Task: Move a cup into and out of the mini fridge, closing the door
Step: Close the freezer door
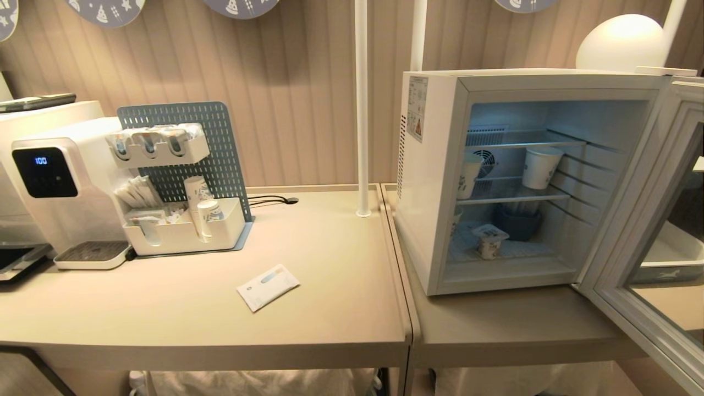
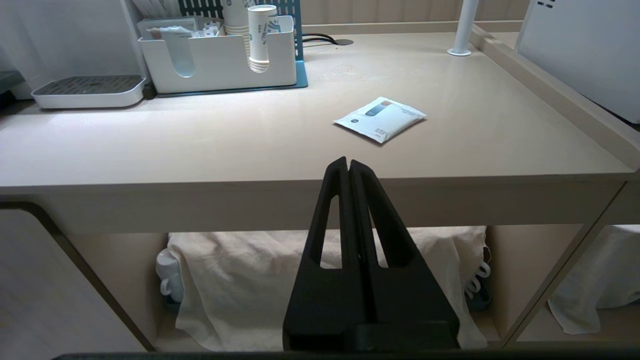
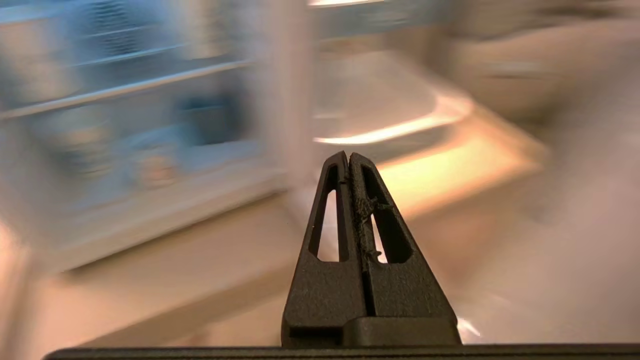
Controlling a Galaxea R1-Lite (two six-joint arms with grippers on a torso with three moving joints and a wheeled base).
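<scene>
Cup inside fridge, head view and, blurred, right wrist view

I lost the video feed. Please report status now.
Both grippers, left gripper and right gripper, shut, empty. Cup inside fridge, bottom level. Door open.

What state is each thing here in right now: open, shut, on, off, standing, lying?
mini fridge: lit inside.
door: swung wide open.
cup: upright on the fridge floor, lid on.
paper cups: standing on the middle shelf.
water dispenser: display on.
sachet: lying flat on the table.
left gripper: fingers shut, empty.
right gripper: fingers shut, empty.
</scene>
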